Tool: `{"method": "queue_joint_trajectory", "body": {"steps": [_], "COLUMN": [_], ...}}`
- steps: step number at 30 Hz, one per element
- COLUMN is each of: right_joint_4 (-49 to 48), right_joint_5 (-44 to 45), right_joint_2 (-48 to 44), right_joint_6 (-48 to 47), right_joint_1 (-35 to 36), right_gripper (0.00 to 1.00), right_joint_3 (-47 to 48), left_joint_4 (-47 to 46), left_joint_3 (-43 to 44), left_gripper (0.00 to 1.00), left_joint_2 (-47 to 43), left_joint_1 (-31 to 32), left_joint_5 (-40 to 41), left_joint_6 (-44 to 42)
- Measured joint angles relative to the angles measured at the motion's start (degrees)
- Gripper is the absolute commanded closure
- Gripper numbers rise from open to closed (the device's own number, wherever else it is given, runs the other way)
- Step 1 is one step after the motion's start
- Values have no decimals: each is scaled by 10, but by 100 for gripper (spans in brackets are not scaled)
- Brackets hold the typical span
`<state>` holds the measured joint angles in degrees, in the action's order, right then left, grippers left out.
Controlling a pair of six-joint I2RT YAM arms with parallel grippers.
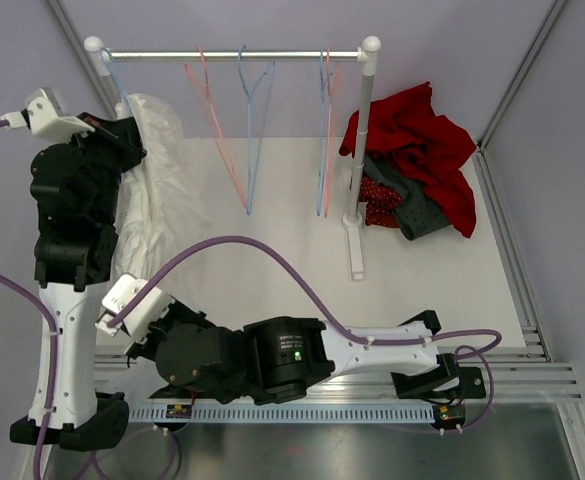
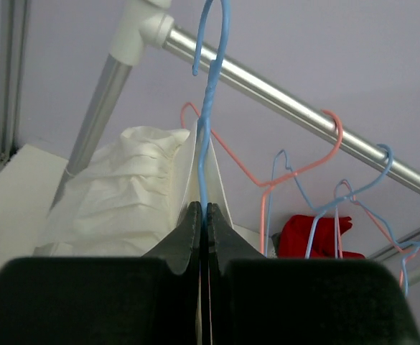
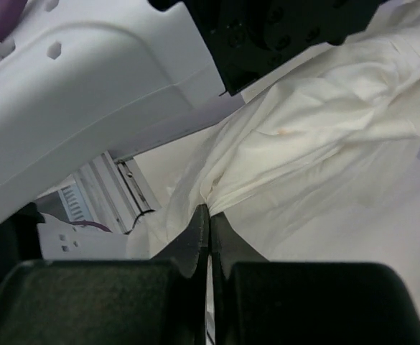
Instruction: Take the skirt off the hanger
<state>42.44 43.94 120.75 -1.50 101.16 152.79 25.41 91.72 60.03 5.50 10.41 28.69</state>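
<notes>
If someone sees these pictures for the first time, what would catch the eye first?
The white skirt hanging near the left end of the rail, with the left gripper shut on its blue hanger and the right gripper pinching its cloth. Next, the red clothes heaped far right on the table.

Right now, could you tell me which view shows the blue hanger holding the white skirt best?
The left wrist view: the blue hanger is off the rail, its neck running down into the shut left gripper. The top view shows only a faint wire above the white skirt; the right wrist view shows none of it.
</notes>
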Motion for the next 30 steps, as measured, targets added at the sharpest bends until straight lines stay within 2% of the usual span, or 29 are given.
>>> {"method": "queue_joint_trajectory", "body": {"steps": [3, 6, 10, 15, 17, 18, 19, 23, 30], "right_joint_4": [-33, -52, -84, -112, -116, -116, -115, -107, -109], "right_joint_5": [-1, -9, -21, -21, -25, -26, -27, -40, -59], "right_joint_2": [-9, -8, -15, -35, -37, -38, -40, -54, -124], "right_joint_6": [-54, -93, -134, -178, -187, -188, -187, -147, -62], "right_joint_1": [0, -17, -56, -105, -118, -123, -126, -124, -114], "right_gripper": [100, 99, 97, 71, 76, 84, 100, 100, 100], "right_joint_3": [-46, -52, -62, -102, -103, -103, -104, -123, -300], "left_joint_4": [-21, -32, -14, 59, 58, 55, 52, 28, 21], "left_joint_3": [-54, -93, -90, -16, -25, -37, -48, -85, -40], "left_gripper": [100, 100, 100, 100, 100, 100, 100, 100, 100], "left_joint_2": [-27, -46, -59, -70, -95, -109, -121, -138, -57], "left_joint_1": [28, 48, 74, 78, 78, 78, 78, 78, 78], "left_joint_5": [5, -3, -33, -69, -79, -83, -85, -80, -74], "left_joint_6": [37, 67, 74, 53, 51, 51, 52, 65, 67]}}
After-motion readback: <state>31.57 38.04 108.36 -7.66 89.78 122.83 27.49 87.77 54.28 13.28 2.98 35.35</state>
